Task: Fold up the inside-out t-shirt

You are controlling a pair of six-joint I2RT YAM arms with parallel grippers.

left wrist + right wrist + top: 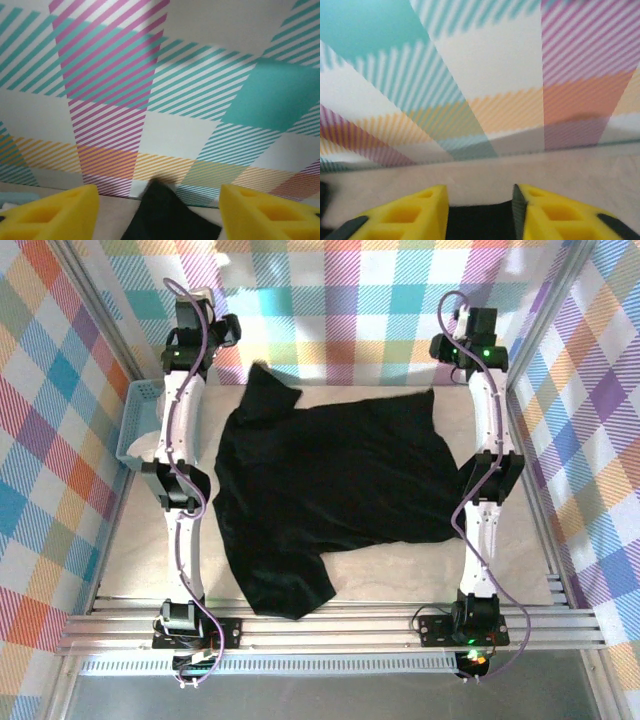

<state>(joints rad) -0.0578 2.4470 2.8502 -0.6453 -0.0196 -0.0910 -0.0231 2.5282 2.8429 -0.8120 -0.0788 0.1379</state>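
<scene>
The black t-shirt (340, 480) lies spread flat across the middle of the table, with no print showing. One sleeve (266, 390) points to the back left, its tip against the back wall. The other sleeve (287, 585) points to the front. In the left wrist view my left gripper (159, 200) is open, its yellow fingers (55, 212) wide apart, and the sleeve tip (167, 212) lies beyond them, untouched. My right gripper (479, 192) is open too. A straight edge of the black cloth (480, 222) lies low in the gap between its fingers (412, 215).
A light-blue plastic basket (140, 425) stands at the table's left edge beside the left arm (178, 440). The right arm (488, 440) runs along the shirt's right side. Plaid walls close in the back and sides. An aluminium rail (330, 625) crosses the front.
</scene>
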